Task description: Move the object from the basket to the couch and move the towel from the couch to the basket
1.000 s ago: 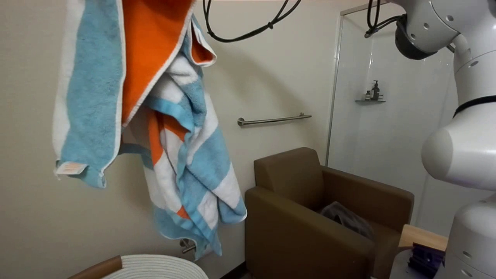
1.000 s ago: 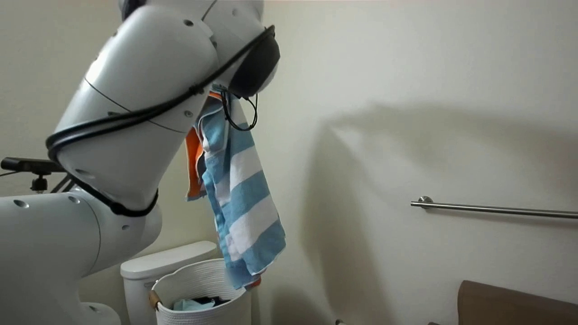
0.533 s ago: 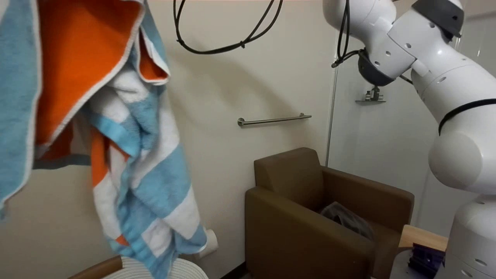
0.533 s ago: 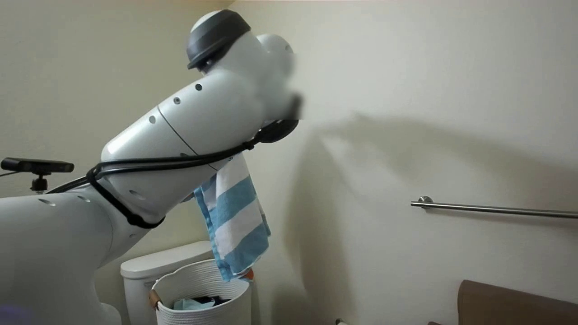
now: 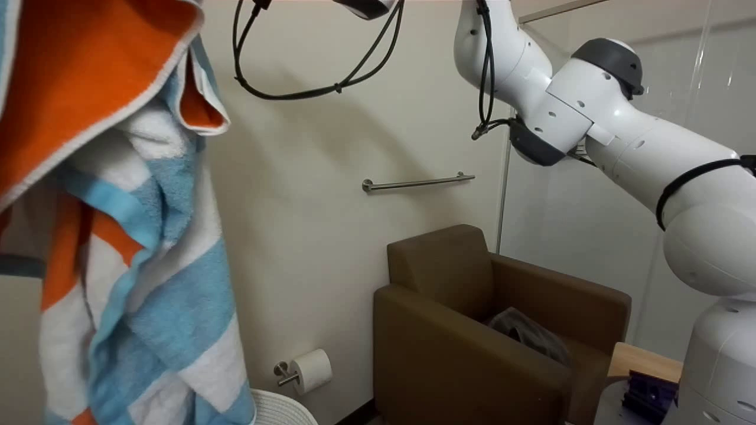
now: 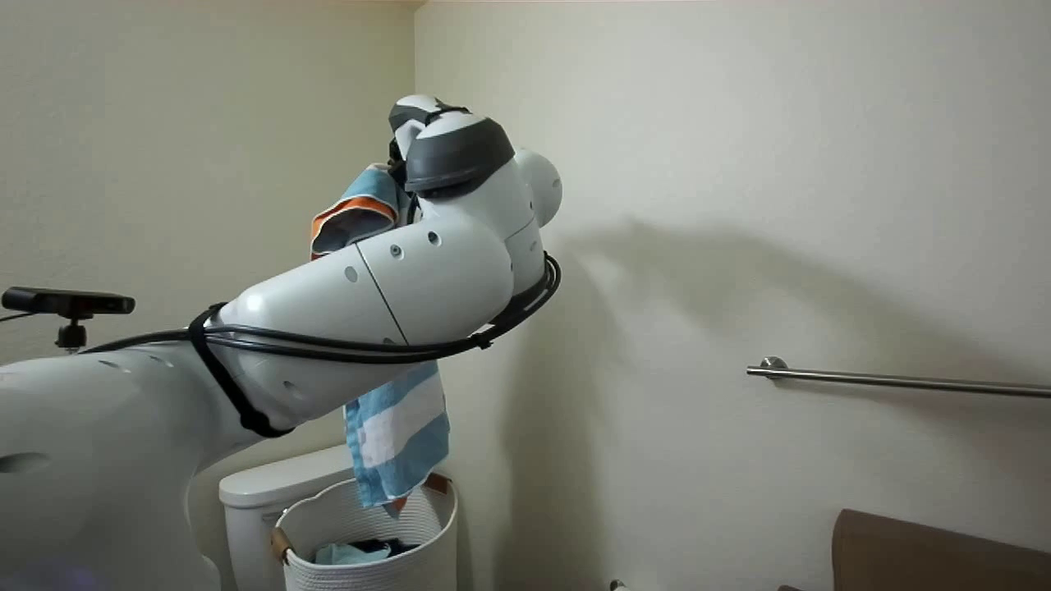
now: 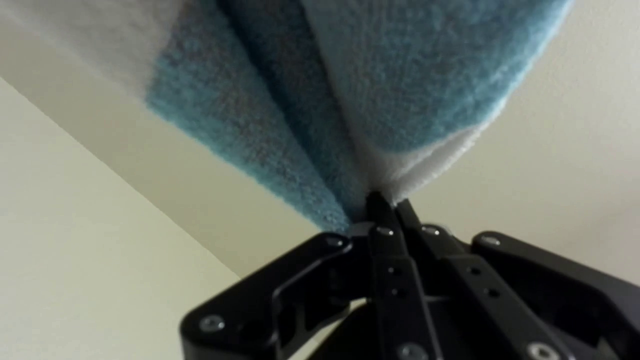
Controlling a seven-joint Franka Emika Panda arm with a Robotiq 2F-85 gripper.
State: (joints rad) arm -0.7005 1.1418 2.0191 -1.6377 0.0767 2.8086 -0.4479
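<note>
The jaws are clenched on the towel (image 7: 430,75), pinching a bunched, white-edged fold between their tips; in the wrist view the blue and white cloth spreads out from that pinch, just ahead of the jaws. In both exterior views the towel hangs in loose folds, with orange showing on its other face. It hangs at the basket (image 6: 423,570), round and white with a ribbed side: in an exterior view its lower end shows against the far inner side, and whether it dips below the rim cannot be told. The arm (image 6: 361,283) reaches across higher than the basket, hiding the jaws and the towel's middle there. Inside the basket lie a pale blue-green cloth (image 6: 349,554) and a dark cloth (image 6: 386,545), both lower than the towel's end in that view. A white toilet tank (image 6: 283,480) stands just behind the basket. In an exterior view the couch (image 5: 460,354) stands apart from the basket, beyond the toilet roll (image 5: 314,370), and a grey fabric item (image 5: 531,333) lies on its seat, well apart from the basket. A metal bar (image 5: 419,184) runs along the wall (image 5: 307,248), higher than the basket.
</note>
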